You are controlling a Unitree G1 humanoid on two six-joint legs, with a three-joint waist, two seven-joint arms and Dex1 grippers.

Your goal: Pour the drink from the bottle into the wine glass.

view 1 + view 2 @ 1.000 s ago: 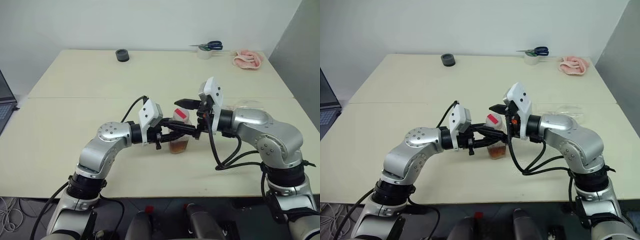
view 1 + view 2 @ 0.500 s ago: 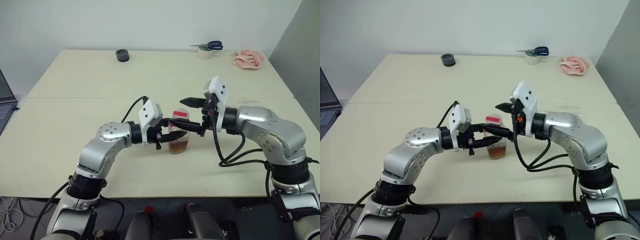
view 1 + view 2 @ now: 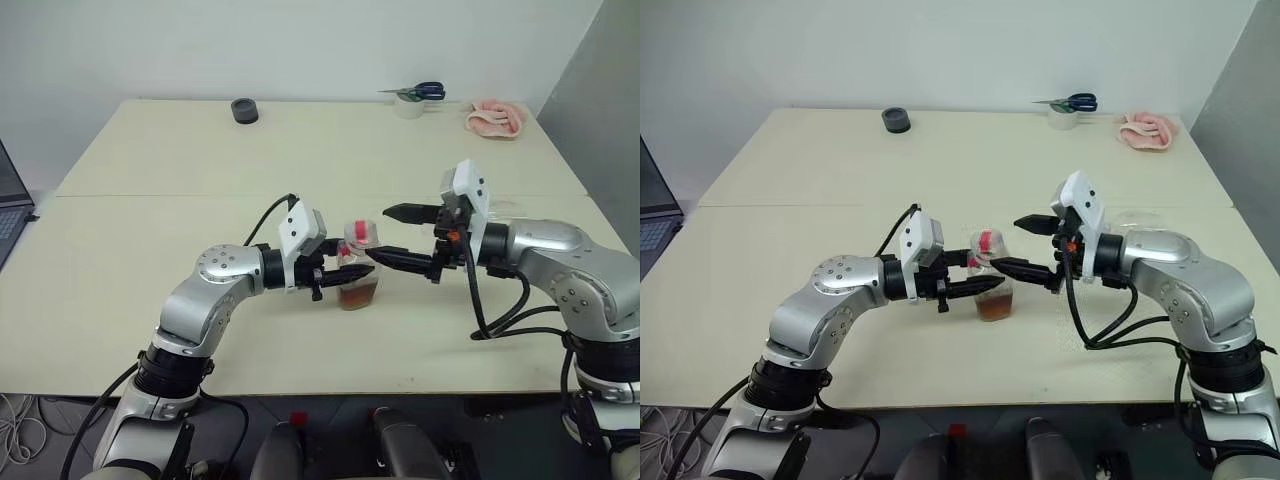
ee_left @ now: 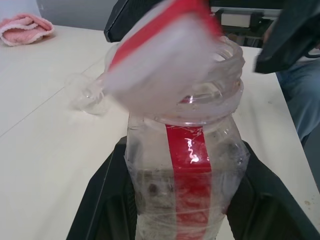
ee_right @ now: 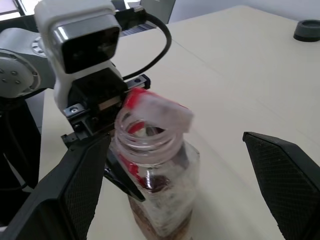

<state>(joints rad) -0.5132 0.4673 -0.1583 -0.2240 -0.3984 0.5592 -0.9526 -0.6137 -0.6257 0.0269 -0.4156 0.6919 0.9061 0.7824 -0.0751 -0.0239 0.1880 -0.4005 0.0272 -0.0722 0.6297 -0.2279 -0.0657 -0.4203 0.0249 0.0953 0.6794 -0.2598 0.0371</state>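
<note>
Here, operator, you have a pale two-panel table [image 3: 150,220] carrying everything under inspection. Your left gripper [image 3: 345,272] is clamped around the body of the bottle [image 3: 357,280], which stands upright near the middle of the table's near half. In the left wrist view its two black fingers [image 4: 102,200] sit against either side of the squarish clear body. Your right gripper [image 3: 395,237] hangs just beside the bottle on its right, fingers spread wide and gripping nothing, one above the other, tips pointing toward the bottle. The bottle's mouth stands open, and its pale cap [image 5: 157,107] with the red strip hangs tilted at the rim. The drink [image 3: 993,306], reddish-brown, fills only the lower part of the bottle. The wine glass [image 3: 495,208] sits behind your right forearm; you cannot tell whether it stands or lies. Along the far edge you have a pink cloth [image 3: 496,117] at the right corner, a white tape roll [image 3: 408,106] with blue-handled scissors [image 3: 420,91] resting on it, and a small dark round object [image 3: 244,110] well to the left.
</note>
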